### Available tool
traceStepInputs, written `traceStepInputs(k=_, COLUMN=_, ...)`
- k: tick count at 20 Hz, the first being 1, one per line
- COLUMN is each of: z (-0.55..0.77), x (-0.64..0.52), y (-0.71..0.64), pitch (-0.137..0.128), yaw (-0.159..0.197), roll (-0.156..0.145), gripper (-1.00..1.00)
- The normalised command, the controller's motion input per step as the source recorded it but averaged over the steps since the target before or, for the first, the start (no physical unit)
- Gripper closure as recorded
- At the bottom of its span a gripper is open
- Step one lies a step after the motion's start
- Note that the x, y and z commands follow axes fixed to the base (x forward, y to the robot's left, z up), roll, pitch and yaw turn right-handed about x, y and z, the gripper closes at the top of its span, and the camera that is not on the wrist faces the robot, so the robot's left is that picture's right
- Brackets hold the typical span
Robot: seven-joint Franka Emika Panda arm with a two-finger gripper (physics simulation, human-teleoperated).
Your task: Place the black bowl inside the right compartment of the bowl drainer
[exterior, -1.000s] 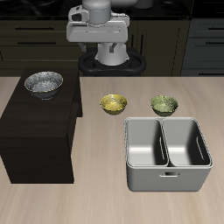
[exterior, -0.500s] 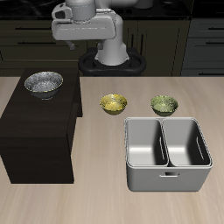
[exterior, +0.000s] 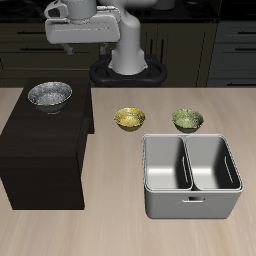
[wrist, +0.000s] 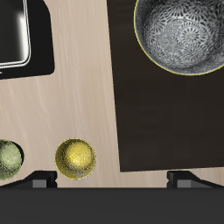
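The arm has swung across toward the black bowl (exterior: pixel 49 95), which sits far back on the dark cabinet (exterior: pixel 45 150). The gripper (wrist: pixel 112 179) shows spread, empty jaws. Rigid, glossy, probably slippery: pinch its rim.

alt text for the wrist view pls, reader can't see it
Top-down view from the tool: the black bowl, silvery and speckled inside, sits on a dark cabinet over a pale wood table. A yellow bowl and green bowl stand on the table, and one corner of the drainer shows.
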Motion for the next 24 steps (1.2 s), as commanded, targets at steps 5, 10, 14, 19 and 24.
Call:
traceStepInputs(k=5, z=0.1, x=0.18, y=-0.21, pitch=-0.01, yaw=-0.004, roll=-0.027, gripper=-1.0)
traceStepInputs(k=10, z=0.08, x=0.24, y=-0.21, pitch=0.009, yaw=-0.002, roll=-0.028, gripper=-1.0)
traceStepInputs(k=14, z=0.06, x=0.23, y=-0.07, pitch=0.028, yaw=0.004, roll=-0.006, gripper=-1.0)
traceStepInputs(k=19, z=0.12, x=0.27, y=-0.08, pitch=-0.006, yaw=0.014, roll=-0.019, gripper=-1.0)
traceStepInputs(k=24, z=0.13, x=0.24, y=-0.11, pitch=-0.019, yaw=-0.009, roll=-0.018, gripper=-1.0)
